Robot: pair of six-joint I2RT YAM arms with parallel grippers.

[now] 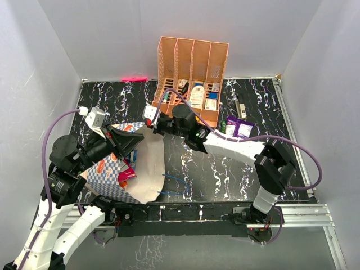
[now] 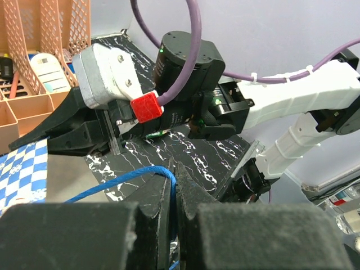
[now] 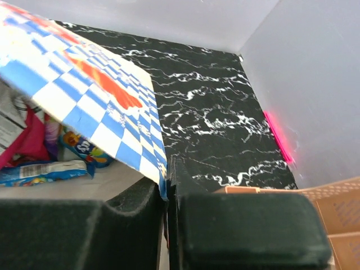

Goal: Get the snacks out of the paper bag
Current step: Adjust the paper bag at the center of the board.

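The paper bag (image 1: 107, 179), blue-and-white checked, lies on its side at the left with its white inside (image 1: 149, 163) facing the right. My left gripper (image 1: 138, 143) is shut on one thin blue string handle (image 2: 126, 179), pinched between its fingertips (image 2: 174, 181). At the bag's upper rim, my right gripper (image 1: 147, 127) is shut on the checked paper edge (image 3: 160, 174). Snacks lie inside the bag: a pink packet (image 3: 28, 140), a blue one (image 3: 34, 171) and a colourful one (image 3: 79, 147). A purple snack (image 1: 239, 128) rests on the table outside.
An orange slotted organizer (image 1: 194, 73) holding small bottles and boxes stands at the back centre, close behind my right arm. A second blue handle (image 1: 171, 181) trails on the black marbled table (image 1: 225, 174). Grey walls enclose the table on three sides.
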